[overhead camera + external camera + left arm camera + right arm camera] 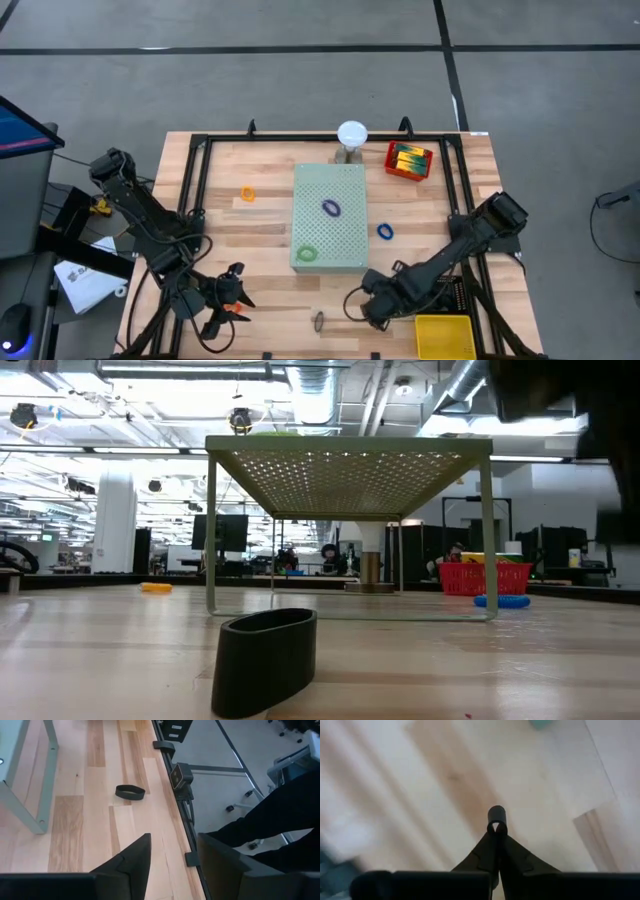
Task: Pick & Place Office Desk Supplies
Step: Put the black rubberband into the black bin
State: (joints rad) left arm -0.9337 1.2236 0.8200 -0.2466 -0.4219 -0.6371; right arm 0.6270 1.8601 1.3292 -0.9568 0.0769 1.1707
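A wooden table (270, 215) is seen from above, with a pale-green perforated board (330, 235) standing on thin legs at its middle. On the board lie a purple band loop (331, 208) and a green band loop (306, 254). A red basket (409, 161) of yellow-green boxes sits at the far right corner, and a yellow bin (443, 335) at the near right corner. An orange band loop (248, 195) lies left of the board and a blue band loop (385, 232) just right of it.

The right gripper (375, 305) is lowered near the near edge, its fingers clenched together with a tiny dark ring (496, 813) at their tips; whether it is pinched cannot be told. The left gripper (222, 310) hovers near the near left corner, its fingers parted and empty.

A black band loop (130, 792) lies on its side beside the near edge, between the two grippers, its long axis roughly at right angles to that edge.

For a good grasp, it is judged that the loop should be approached across its short axis, with one finger placed inside and one outside.
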